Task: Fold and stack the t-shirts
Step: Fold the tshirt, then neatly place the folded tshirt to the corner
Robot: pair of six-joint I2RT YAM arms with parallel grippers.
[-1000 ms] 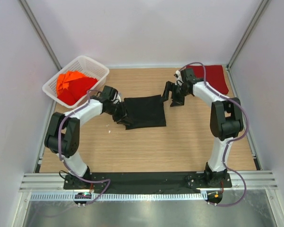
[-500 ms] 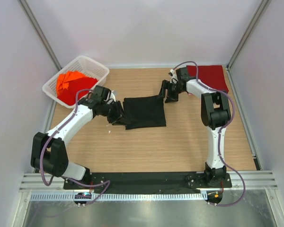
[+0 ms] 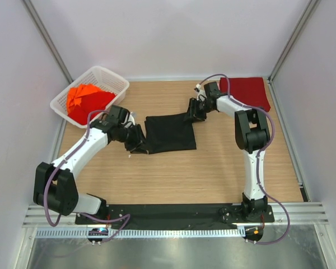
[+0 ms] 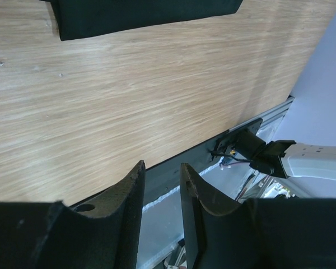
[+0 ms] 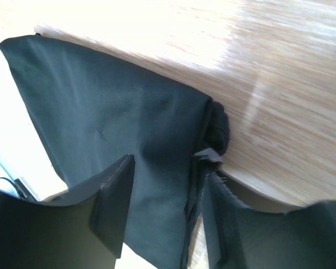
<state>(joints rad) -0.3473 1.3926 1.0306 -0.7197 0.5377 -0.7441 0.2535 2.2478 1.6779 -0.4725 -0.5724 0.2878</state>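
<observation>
Top external camera, looking down on a wooden table [image 3: 173,174]; white lattice basket [image 3: 115,84] in far left corner; black t-shirt [image 3: 169,134] folded to a rough square, flat at table centre, well apart from basket; dark red t-shirt [image 3: 247,92] flat in far right corner, left edge partly hidden behind right arm [image 3: 252,131]; orange-red t-shirts [image 3: 85,101] heaped inside basket; right gripper [image 3: 191,112] low at far right corner of black t-shirt; left gripper [image 3: 135,143] high above that shirt's near left corner, clear of cloth.

Right wrist camera, filling in what overhead angle hides: jaws parted and closing, fingers [image 5: 115,207] on either side of bunched, doubled-over corner of black cloth; cloth lying loose across gap, nothing pinched; frayed hem just beside finger on frame's right; bare wood beyond.

Left wrist camera: fingers [image 4: 129,207] set close with only a narrow slot between, slightly parted, gripping nothing; table's near edge visible through slot; black t-shirt only a strip along top of frame, clear of fingertips; black arm base with cables [image 4: 249,148] at table edge in background, blocked from no side.
</observation>
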